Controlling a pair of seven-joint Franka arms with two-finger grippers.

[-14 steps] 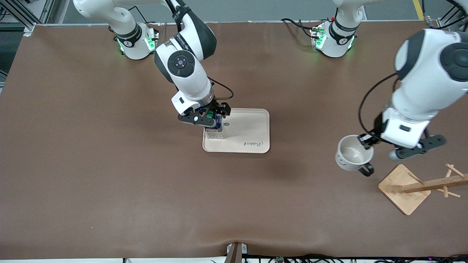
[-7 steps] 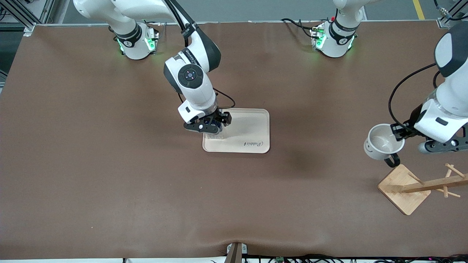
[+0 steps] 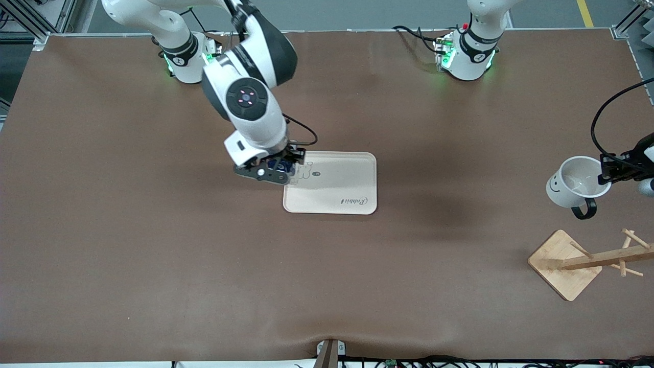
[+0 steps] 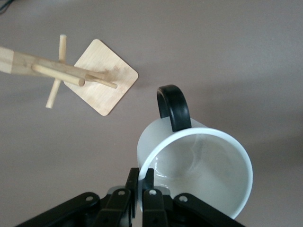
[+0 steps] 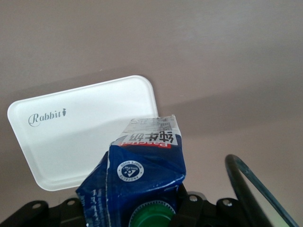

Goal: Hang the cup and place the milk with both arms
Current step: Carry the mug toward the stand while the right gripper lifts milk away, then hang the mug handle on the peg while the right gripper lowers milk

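So the bit that mattered: the cup (image 3: 577, 188) hung in the air in the left gripper (image 4: 141, 189), over bare counter (image 3: 127, 245) at the left arm's end, and the wooden rack (image 3: 587, 260) it had to go on stood on the counter below it and nearer the front camera. In the left wrist view the fingers (image 4: 134, 185) were pinched closed on the cup's rim, one inside and one outside, about a quarter turn around from the black handle (image 4: 173, 107). The handle stuck out away from the fingers, roughly toward the rack's pegs (image 4: 97, 79), so my read was that the loop was pointed about right for threading onto a peg. The cup was tilted, mouth up toward the front camera, smiley on the side. Most of the left arm was out of the front view, so I couldn't say much about its pose.

The right gripper (image 3: 271, 171) was closing on the milk (image 5: 142, 165), fingers around its top near the green cap (image 5: 151, 220). It stood at the corner of the cream tray (image 3: 352, 176) toward the right arm's end, carton's long axis pointing down at the counter, maybe leaning a little, hard to tell. The right arm reached down from its base with the wrist bent over that corner.
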